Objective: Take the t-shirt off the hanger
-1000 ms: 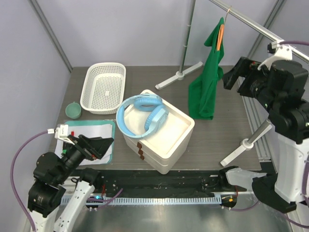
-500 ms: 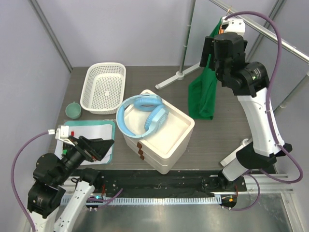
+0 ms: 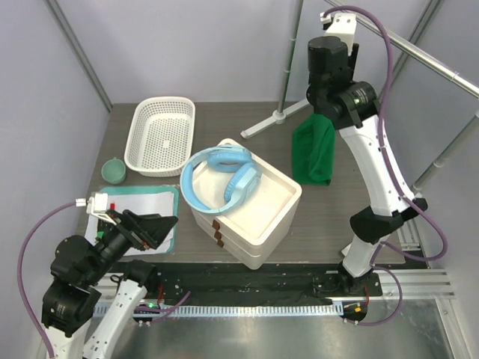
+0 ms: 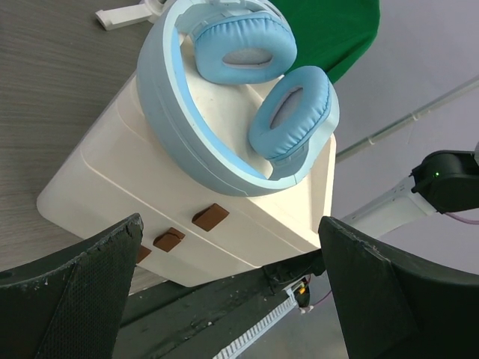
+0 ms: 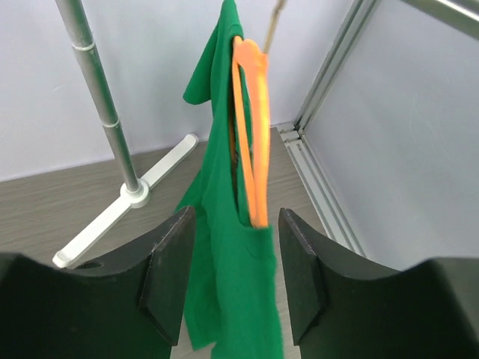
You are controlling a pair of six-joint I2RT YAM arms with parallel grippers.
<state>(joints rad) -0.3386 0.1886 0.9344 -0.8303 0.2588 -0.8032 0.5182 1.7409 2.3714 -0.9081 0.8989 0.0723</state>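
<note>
The dark green t-shirt (image 5: 232, 299) hangs on the orange hanger (image 5: 251, 134), whose thin hook (image 5: 275, 22) goes up out of view. My right gripper (image 5: 236, 224) is open, and its jaws stand on either side of the shirt and the hanger's lower end without touching them. In the top view the raised right arm (image 3: 333, 71) hides the hanger, and only the shirt's lower part (image 3: 313, 153) shows. My left gripper (image 3: 153, 228) is open and empty, raised at the near left and facing the white box (image 4: 224, 187).
A white box (image 3: 273, 213) with blue headphones (image 3: 221, 183) on it stands mid-table. A white basket (image 3: 159, 134) and a teal cup (image 3: 114, 170) are at the back left. The rack's upright pole (image 3: 288, 56), its white foot (image 3: 277, 117) and the grey rail (image 3: 419, 52) stand by the shirt.
My right arm swung from the right side up and left to the hanging shirt, and now covers the hanger in the top view. The left arm has not moved.
</note>
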